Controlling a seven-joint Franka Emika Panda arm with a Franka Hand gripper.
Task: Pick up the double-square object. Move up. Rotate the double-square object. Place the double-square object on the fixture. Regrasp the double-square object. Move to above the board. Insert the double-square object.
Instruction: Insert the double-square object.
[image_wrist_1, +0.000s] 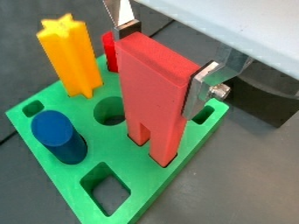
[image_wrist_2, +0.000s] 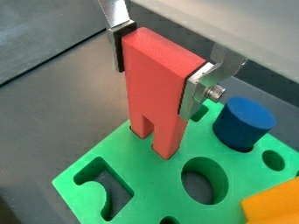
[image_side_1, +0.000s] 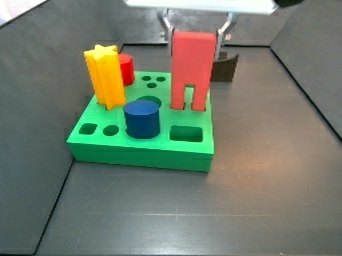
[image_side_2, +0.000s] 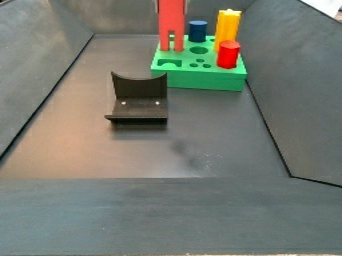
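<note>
Jaws (image_wrist_2: 162, 66) shut on the double-square object (image_wrist_2: 160, 92), silver plates pressing its two flat sides near the top — seen in both wrist views. Held upright above the board (image_wrist_1: 140, 188), prongs pointing down, the tips at or just over the green top; whether they have entered a hole, cannot tell. Standing in the board: yellow star peg (image_wrist_1: 72, 56), blue cylinder (image_wrist_1: 58, 136), short red cylinder (image_side_1: 126, 70) behind the yellow one. Round hole (image_wrist_2: 205, 180) and notched square hole (image_wrist_2: 103, 182) open just beside the prongs. Fixture (image_side_2: 138, 98) on the dark floor — close beside the board, nearer the camera in a side view.
</note>
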